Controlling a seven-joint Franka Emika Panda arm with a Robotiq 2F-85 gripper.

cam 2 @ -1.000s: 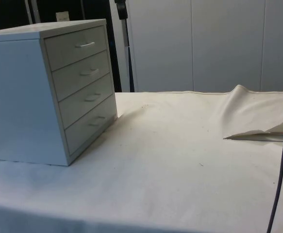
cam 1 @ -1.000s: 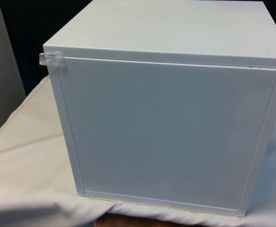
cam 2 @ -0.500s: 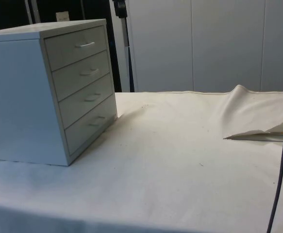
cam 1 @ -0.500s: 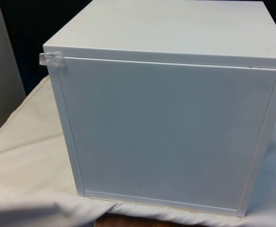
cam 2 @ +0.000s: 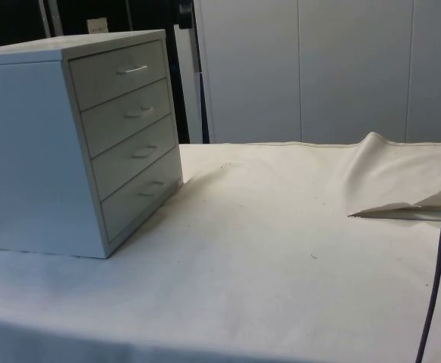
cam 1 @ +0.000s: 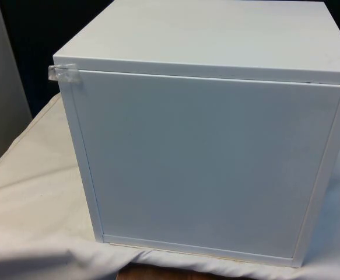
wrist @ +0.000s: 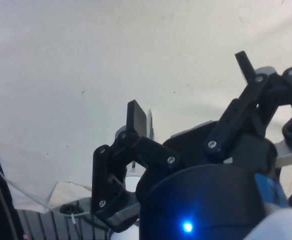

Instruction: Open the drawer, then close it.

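While my gripper (wrist: 191,85) hangs above the white cloth (wrist: 85,60), its fingers are spread wide, holding nothing. All four drawers (cam 2: 125,113) of the white chest (cam 2: 31,151) sit flush.

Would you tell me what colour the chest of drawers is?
White; the chest of drawers shows it best in the side view.

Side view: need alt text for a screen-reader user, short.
A white chest of drawers stands on a table under a white cloth, its four drawers all shut, each with a small white handle; the top drawer is flush with the rest. The cloth is rucked up into a fold at the far side, and a dark cable hangs down in the foreground.
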